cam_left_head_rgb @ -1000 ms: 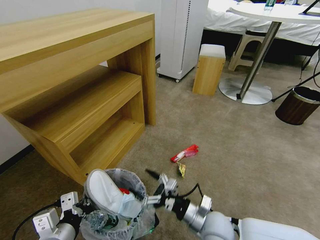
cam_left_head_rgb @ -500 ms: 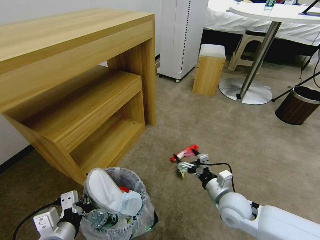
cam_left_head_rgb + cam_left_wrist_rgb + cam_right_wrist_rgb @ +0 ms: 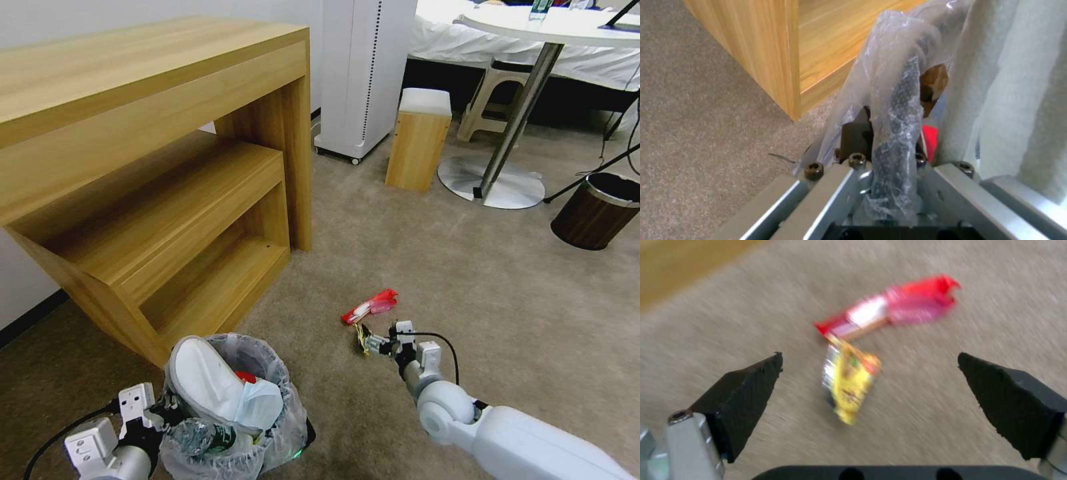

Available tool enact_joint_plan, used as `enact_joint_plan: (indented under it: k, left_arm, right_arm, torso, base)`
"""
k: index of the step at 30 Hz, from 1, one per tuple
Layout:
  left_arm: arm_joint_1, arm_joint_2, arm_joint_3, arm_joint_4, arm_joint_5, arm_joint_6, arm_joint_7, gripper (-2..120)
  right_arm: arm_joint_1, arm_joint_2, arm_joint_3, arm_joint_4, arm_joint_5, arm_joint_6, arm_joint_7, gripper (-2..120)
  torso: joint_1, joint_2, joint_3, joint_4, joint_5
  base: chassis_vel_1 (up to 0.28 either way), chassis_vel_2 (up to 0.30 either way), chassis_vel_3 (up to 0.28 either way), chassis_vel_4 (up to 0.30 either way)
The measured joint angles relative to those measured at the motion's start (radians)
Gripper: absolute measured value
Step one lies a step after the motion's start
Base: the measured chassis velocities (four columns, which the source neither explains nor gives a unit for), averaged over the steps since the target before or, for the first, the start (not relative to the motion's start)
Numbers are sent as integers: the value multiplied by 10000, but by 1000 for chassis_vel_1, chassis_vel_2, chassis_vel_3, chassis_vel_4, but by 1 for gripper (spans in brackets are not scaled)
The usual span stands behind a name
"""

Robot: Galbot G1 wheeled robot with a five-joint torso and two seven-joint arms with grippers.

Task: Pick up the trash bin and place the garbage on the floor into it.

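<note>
- The right tool (image 3: 869,373) hangs low over the floor (image 3: 507,293) with its two black fingers (image 3: 744,386) spread wide and nothing between them; the yellow wrapper (image 3: 848,381) lies on the carpet between the fingers, untouched.
- The left tool (image 3: 889,186) is clenched on the bag-lined rim of the trash bin (image 3: 280,427), holding it at the robot's left front beside the wooden shelf unit (image 3: 167,200); a white slipper (image 3: 203,380) and crumpled litter stand high in the bin.
- Risk, as a judgement: the wrapper is thin and flat, so the fingers may close above it or only scrape the pile; the red wrapper (image 3: 893,308) touches the yellow wrapper's far end and could be dragged along or pushed away; the bin looks full, so added litter might slide off.
- The yellow wrapper's long axis runs away from the tool, far end toward the red wrapper; the red wrapper lies crosswise to it.
</note>
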Motion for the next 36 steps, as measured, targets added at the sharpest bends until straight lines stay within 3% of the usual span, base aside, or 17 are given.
enact_joint_plan:
  k: [17, 25, 36]
  left_arm:
    - [-269, 155, 129, 268, -54, -30, 29, 1]
    - [-305, 233, 132, 290, -121, -44, 48, 1]
    - [-318, 258, 162, 310, -132, -122, 59, 1]
  right_arm:
    - [518, 943, -156, -1938, -295, -356, -206, 100]
    - [817, 1826, -275, -3552, -705, -98, -806, 100]
    - [1290, 2704, -575, -4799, -1199, 452, -1362, 100]
  torso:
    - [0, 0, 0, 0, -2]
    - [0, 0, 0, 0, -1]
    - [0, 0, 0, -1, -1]
  base:
    - [0, 0, 0, 0]
    - [0, 0, 0, 0]
    - [0, 0, 0, 0]
